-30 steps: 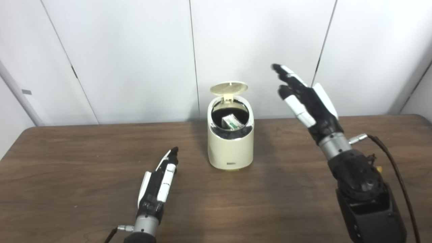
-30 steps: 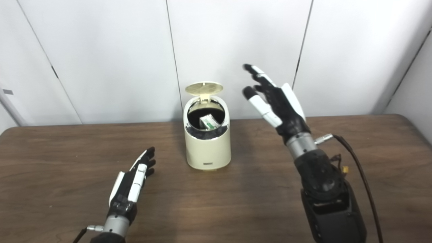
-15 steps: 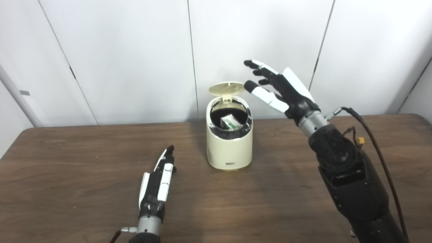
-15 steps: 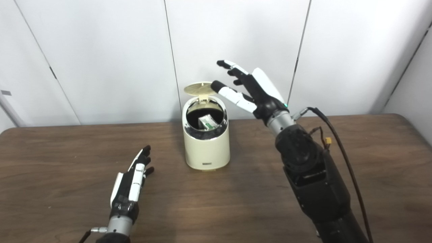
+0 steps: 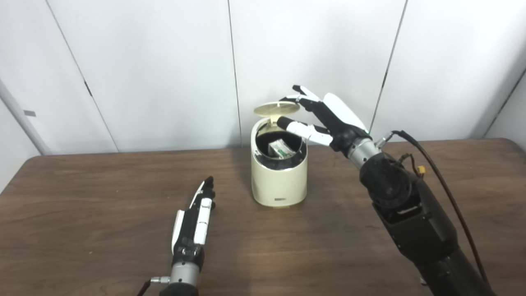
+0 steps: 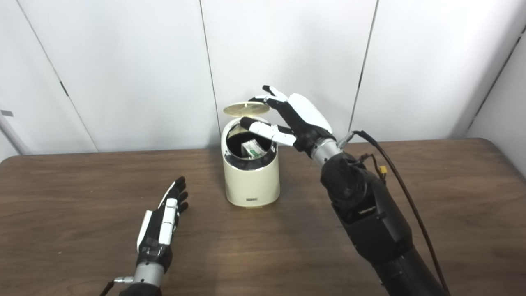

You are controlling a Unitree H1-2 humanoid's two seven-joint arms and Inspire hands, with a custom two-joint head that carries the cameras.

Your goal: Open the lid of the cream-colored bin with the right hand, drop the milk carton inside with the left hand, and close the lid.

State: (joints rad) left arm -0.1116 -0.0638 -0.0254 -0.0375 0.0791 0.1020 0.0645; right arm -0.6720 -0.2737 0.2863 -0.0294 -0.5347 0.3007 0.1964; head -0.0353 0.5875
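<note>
The bin stands upright near the middle of the table, lid tipped up and open. Down inside, the milk carton lies tilted in the dark hollow. Right hand is spread and holding nothing, hovering over the bin's right rim; its fingertips are at the lid's right edge, possibly touching, though that's hard to judge from here, and the thumb reaches across the opening. Left hand rests low over the table, fingers straight and loosely together, empty, well apart from the bin, front-left of it.
</note>
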